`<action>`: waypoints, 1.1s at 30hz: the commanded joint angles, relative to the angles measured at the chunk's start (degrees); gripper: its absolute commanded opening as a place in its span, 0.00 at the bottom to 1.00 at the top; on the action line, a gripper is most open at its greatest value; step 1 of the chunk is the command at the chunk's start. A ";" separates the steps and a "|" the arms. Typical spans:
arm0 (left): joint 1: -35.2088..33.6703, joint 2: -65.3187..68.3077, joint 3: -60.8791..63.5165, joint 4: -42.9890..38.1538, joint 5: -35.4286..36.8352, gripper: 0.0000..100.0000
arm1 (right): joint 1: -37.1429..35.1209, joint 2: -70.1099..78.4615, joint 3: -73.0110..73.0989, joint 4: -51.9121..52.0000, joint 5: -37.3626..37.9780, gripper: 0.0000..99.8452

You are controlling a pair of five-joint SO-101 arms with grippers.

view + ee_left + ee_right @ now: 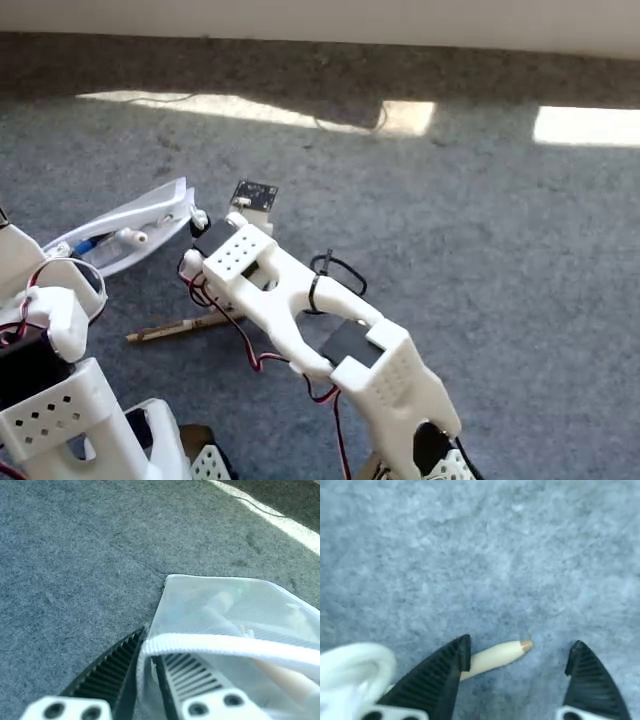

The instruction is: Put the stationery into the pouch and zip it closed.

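The left claw point(148, 650) is clamped on the thick white woven rim band point(225, 647) of a translucent white mesh pouch point(225, 610), one black ribbed finger point(107, 667) on each side of the band. The pouch lies on a grey, felt-like worktop point(75, 565), its corner pointing away from the claw. Through the mesh a pale cream stick point(282, 677) shows, with other whitish shapes too blurred to tell. A bright strip of sunlight point(280, 522) crosses the far worktop.

The pouch point(225, 605) is sheer mesh cloth, the pencil point(495, 658) matt wood, the carpet point(500, 250) rough.
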 commanded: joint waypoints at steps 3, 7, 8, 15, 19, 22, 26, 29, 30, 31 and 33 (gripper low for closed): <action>-0.57 -0.31 -0.13 -1.23 0.35 0.01 | -1.63 -7.69 -0.66 0.31 -0.18 0.29; -0.57 -0.31 -0.13 -1.23 0.35 0.01 | -4.35 -5.05 -0.40 -2.95 -0.18 0.29; -0.57 -0.31 -0.13 -1.23 0.35 0.01 | -4.88 -3.82 -0.48 -3.30 -0.18 0.29; -0.57 -0.31 -0.13 -1.14 0.35 0.01 | -3.65 2.15 -1.01 -3.74 -0.18 0.29; -0.57 -0.31 -0.13 -0.97 0.35 0.01 | -2.95 2.42 -0.66 -5.76 -0.18 0.29; -0.57 -0.31 -0.13 -0.97 0.35 0.01 | -2.95 2.42 -0.66 -7.43 -0.18 0.29; -0.57 -0.31 -0.13 -0.97 0.35 0.01 | -2.24 3.12 -0.40 -9.19 -0.18 0.29; -0.57 -0.31 -0.04 -0.97 0.35 0.01 | -1.10 5.85 -0.84 -9.27 -0.18 0.29; -0.57 -0.31 -0.04 -0.97 0.35 0.01 | -0.84 6.99 -0.92 -9.27 -0.18 0.29; -0.57 -0.31 -0.04 -0.97 0.35 0.01 | -0.57 8.13 -0.92 -8.92 -0.18 0.29; -0.57 -0.31 -0.04 -0.97 0.35 0.01 | -0.31 9.54 -1.01 -8.92 -0.18 0.25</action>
